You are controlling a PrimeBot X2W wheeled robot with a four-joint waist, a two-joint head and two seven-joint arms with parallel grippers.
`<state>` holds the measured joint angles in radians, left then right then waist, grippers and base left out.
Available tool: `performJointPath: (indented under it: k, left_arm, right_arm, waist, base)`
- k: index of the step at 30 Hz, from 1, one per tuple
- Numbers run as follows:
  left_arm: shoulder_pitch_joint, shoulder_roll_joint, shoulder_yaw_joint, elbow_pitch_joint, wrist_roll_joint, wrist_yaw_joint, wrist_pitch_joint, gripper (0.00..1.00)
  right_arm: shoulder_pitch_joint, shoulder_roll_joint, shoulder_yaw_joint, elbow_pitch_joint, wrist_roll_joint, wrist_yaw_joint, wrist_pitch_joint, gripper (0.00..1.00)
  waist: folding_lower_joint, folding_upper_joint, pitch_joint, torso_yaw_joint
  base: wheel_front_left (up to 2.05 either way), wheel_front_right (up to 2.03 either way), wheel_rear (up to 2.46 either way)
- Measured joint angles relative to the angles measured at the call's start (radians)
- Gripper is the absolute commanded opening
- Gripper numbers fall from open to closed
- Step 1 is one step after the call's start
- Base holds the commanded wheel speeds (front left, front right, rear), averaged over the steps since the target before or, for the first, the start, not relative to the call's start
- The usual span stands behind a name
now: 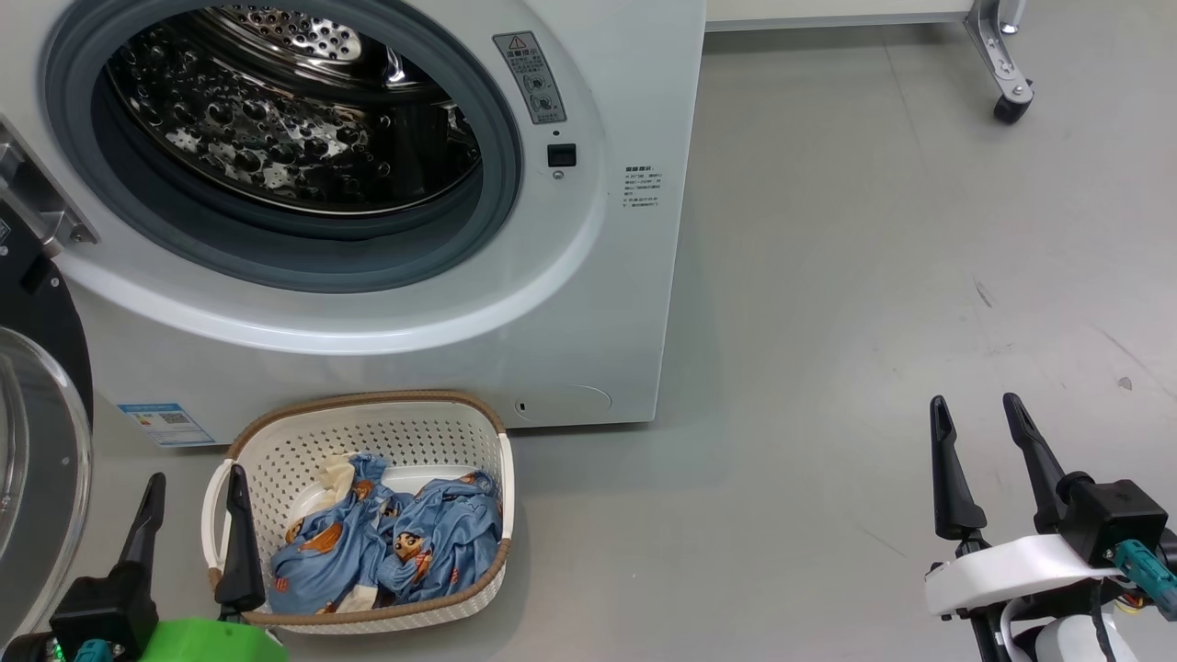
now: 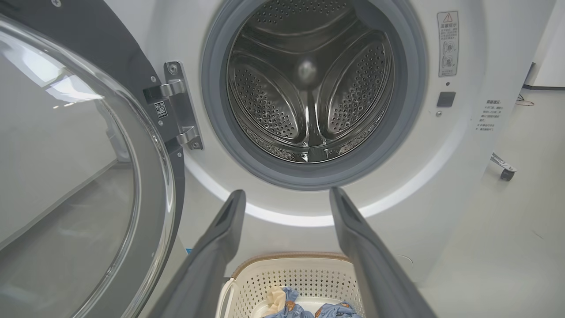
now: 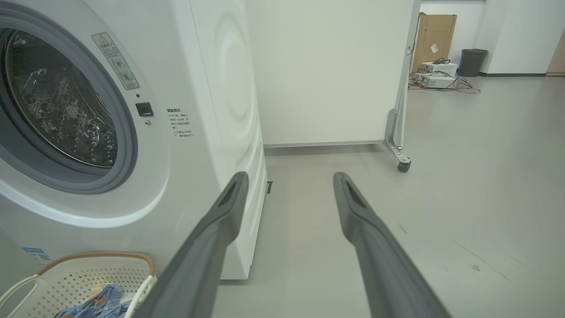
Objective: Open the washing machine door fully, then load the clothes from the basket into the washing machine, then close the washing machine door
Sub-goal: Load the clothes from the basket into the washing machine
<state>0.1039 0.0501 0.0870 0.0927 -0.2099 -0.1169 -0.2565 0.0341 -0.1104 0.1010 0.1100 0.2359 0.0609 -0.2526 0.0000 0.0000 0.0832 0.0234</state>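
Done: door (image 2: 84, 176) open wide, left of the washing machine (image 1: 588, 303).
Clothes (image 1: 386, 542): in the basket (image 1: 368, 416), in front of the washing machine.
Left end effector (image 1: 197, 474): spread, empty.
Right end effector (image 1: 975, 400): spread, empty.
To do: loading, closing.

The smooth pale-grey floor (image 1: 874, 276) bore the big white front-loading washing machine (image 1: 625, 303). A cream-white perforated plastic basket (image 1: 423, 441) with a brown rim stood just before it, and a small black caster (image 1: 1011, 108) well apart to its right.
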Motion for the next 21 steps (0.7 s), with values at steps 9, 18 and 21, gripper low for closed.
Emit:
performJointPath:
  k: [9,18,21]
  left_arm:
    - [-0.001,-0.001,-0.007,0.000,0.000,0.000,0.000,1.00]
    - [-0.001,-0.002,-0.008,0.001,0.000,0.000,0.000,1.00]
    - [-0.002,-0.002,-0.008,0.001,0.000,0.000,0.000,1.00]
  right_arm:
    - [0.000,0.002,-0.002,0.001,-0.003,0.002,0.000,1.00]
    - [0.000,0.007,-0.003,0.014,-0.003,0.009,0.000,1.00]
    - [0.000,0.007,-0.005,0.014,-0.005,0.009,0.000,1.00]
  waist:
    - [0.0000,0.0000,0.003,-0.002]
    - [0.0000,0.0000,0.008,-0.003]
    - [0.0000,0.0000,0.010,-0.003]
  base:
    - [0.00,0.00,0.00]
    - [0.00,0.00,0.00]
    - [0.00,0.00,0.00]
